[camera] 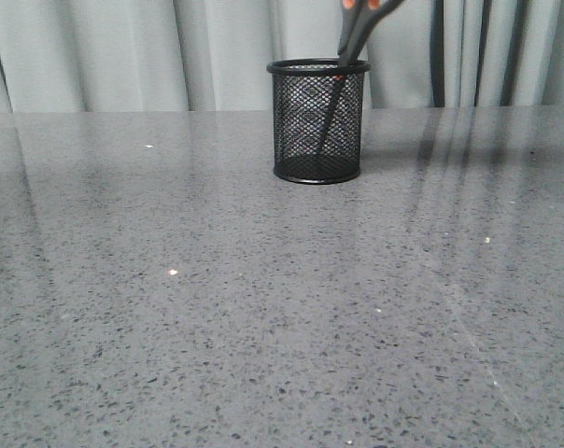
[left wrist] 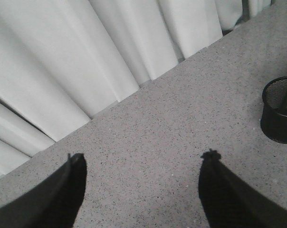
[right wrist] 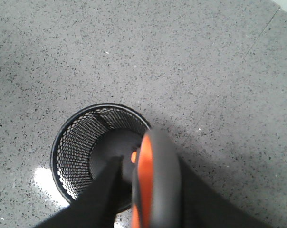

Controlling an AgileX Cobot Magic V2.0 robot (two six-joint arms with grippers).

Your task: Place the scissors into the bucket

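The bucket, a black wire-mesh cup, stands upright on the grey table toward the back. The scissors lean in it with the blades down inside the mesh. Their dark grey and orange handles stick up past the rim to the top edge of the front view. In the right wrist view my right gripper is opening around the scissors' handle, directly above the bucket's mouth. My left gripper is open over bare table, away from the bucket. Neither arm shows in the front view.
Pale curtains hang just behind the table's back edge. The speckled grey tabletop stretches from the bucket to the front. The left gripper hovers near the curtain edge.
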